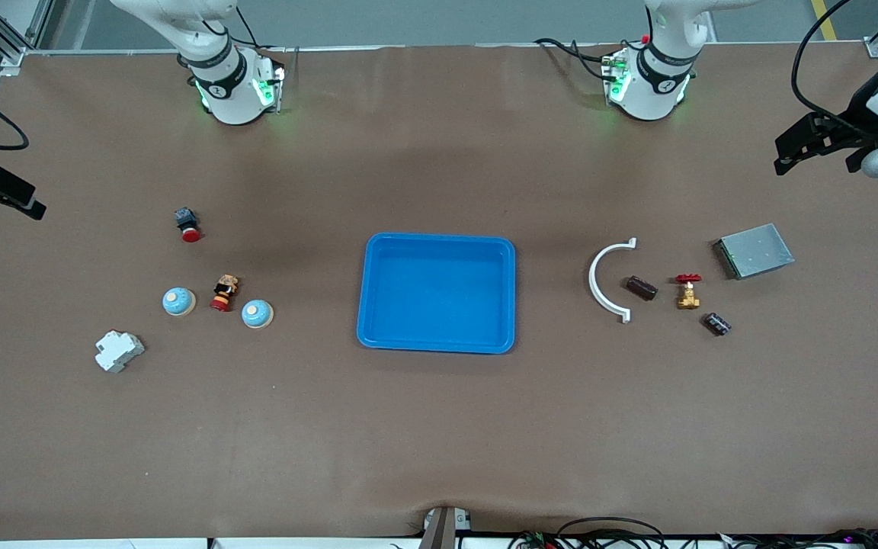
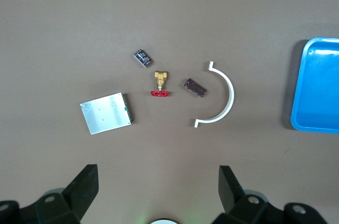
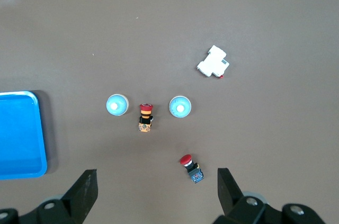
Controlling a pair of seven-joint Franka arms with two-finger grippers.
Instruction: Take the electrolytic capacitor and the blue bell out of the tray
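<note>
The right end effector (image 3: 153,195) is hanging with its fingers spread wide over the brown surface (image 1: 439,442), gripping nothing; its wrist view is showing two round blue bells (image 3: 117,104) (image 3: 179,106) under it, flanking a small red-capped button (image 3: 145,116). A white blocky breaker (image 3: 213,61) is lying nearby. The glossy blue tray (image 1: 437,293) is sitting mid-surface. The left end effector (image 2: 158,192), equally wide and empty, is hovering over a dark cylindrical capacitor, a dark rectangular block, a brass valve (image 2: 160,84), a curved white clip (image 2: 220,97) and a metal plate (image 2: 106,113).
</note>
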